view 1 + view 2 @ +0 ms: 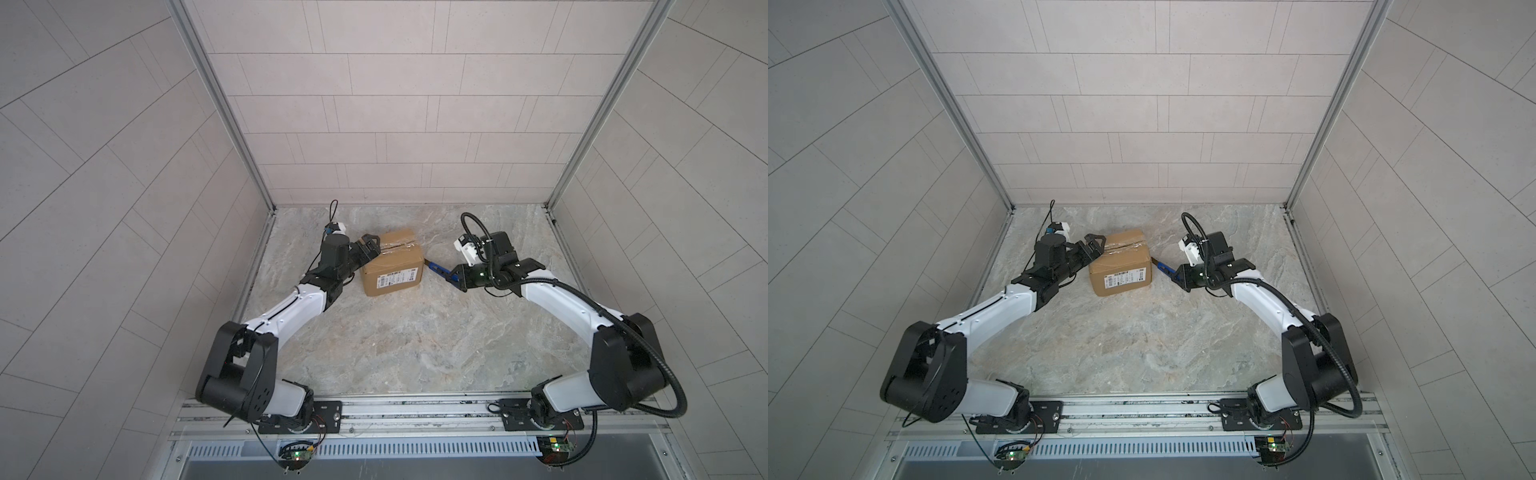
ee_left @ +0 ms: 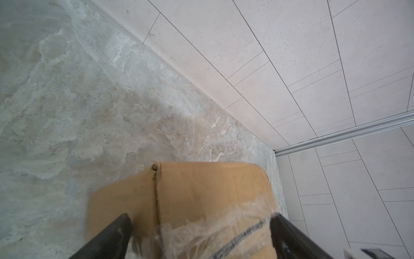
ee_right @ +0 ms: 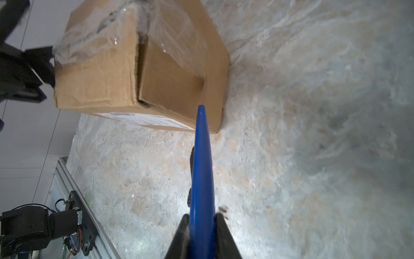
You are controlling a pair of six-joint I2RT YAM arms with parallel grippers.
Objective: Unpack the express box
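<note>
Sitting flat, express box (image 1: 392, 262), long axis left-right, label (image 1: 394, 277) nearside

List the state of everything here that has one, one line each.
express box: unopened, flaps down.
tape: crumpled, lying over the top seam.
blue utility knife: gripped by its handle, blade out, tip at the box's end face.
left gripper: open, jaws straddling one end of the box's top.
right gripper: shut on the blue utility knife.
</note>
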